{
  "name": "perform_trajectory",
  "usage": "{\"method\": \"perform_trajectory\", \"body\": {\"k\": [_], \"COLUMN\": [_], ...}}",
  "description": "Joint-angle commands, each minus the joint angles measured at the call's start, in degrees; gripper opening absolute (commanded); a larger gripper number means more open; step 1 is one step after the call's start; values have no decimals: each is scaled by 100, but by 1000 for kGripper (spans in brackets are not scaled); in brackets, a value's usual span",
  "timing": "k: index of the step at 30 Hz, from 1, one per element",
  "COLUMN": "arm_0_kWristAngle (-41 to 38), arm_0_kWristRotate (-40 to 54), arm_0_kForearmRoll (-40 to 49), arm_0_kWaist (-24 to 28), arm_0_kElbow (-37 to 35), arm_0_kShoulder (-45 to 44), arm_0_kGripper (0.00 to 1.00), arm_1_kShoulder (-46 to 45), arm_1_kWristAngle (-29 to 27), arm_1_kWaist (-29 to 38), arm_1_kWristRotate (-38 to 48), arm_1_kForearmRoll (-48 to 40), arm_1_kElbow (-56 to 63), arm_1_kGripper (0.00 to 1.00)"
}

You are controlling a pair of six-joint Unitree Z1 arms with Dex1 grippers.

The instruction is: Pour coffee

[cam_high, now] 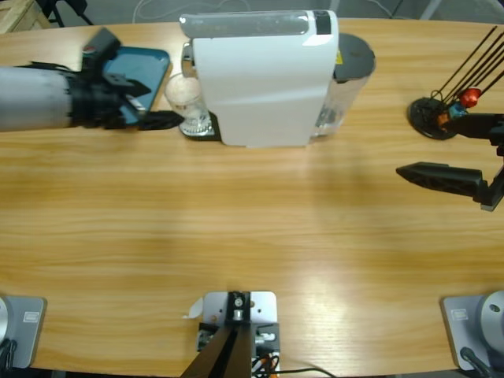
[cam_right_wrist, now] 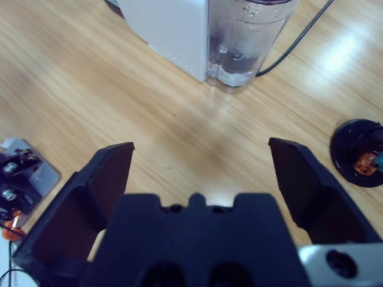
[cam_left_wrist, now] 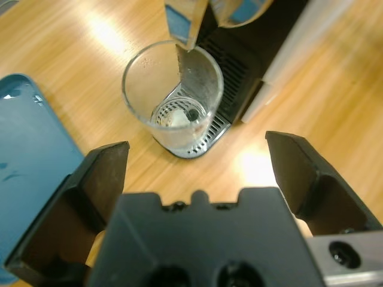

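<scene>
1. Left gripper point(cam_left_wrist: 194, 173) has its jaws spread wide with nothing between them. It sits just short of the glass point(cam_left_wrist: 173, 98), not touching.
2. Glass stands upright on the drip tray point(cam_left_wrist: 206, 134) of the white coffee machine point(cam_high: 264, 79), under the spout.
3. Coffee point(cam_left_wrist: 173, 116): none in the glass; from the left wrist view it looks empty.
4. In the high view the left arm point(cam_high: 47, 98) comes in from the left edge, gripper tip just beside the glass point(cam_high: 185, 98).
5. Blue tray point(cam_high: 146, 75) lies on the counter point(cam_high: 252, 220) behind the left arm, left of the glass.
6. Right gripper point(cam_right_wrist: 200, 173) also spread, holding nothing, above bare counter, well apart from the machine.
7. Clear water tank point(cam_right_wrist: 248, 42) sits at the machine's right side, with a black cable point(cam_right_wrist: 296, 39) next to it.
8. Black capsule holder point(cam_high: 433, 114) with orange and red capsules stands near the right edge, just behind the right gripper point(cam_high: 441, 177).
</scene>
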Motion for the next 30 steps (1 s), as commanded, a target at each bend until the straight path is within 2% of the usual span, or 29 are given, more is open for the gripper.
{"method": "perform_trajectory", "body": {"k": [1, 2, 4, 6, 7, 19, 23, 30], "arm_0_kWristAngle": [655, 715, 756, 782, 808, 1098, 1100, 1091], "arm_0_kWristRotate": [16, 14, -48, -160, -192, -253, -311, -331], "arm_0_kForearmRoll": [1836, 1952, 1991, 1989, 1986, 2039, 2081, 2123], "arm_0_kWaist": [2, 2, 2, 2, 2, 2, 2, 2], "arm_0_kElbow": [96, 147, 295, 367, 364, 350, 341, 306], "arm_0_kShoulder": [-1850, -2001, -2189, -2269, -2279, -2298, -2262, -2170], "arm_0_kGripper": [973, 972, 968, 960, 954, 959, 963, 964], "arm_1_kShoulder": [358, 440, 753, 1239, 1485, 3766, 4264, 4541], "arm_1_kWristAngle": [312, 333, 440, 488, 475, -40, -266, -272], "arm_1_kWaist": [-328, -453, -733, -996, -1104, -1204, -907, -627], "arm_1_kWristRotate": [-13, -20, -149, -238, -240, -599, -599, -593], "arm_1_kForearmRoll": [558, 720, 1049, 1379, 1448, 2567, 2747, 2933], "arm_1_kElbow": [-325, -501, -945, -1473, -1758, -5250, -5799, -6091], "arm_1_kGripper": [971, 894, 602, 96, 0, 0, 0, 0]}}
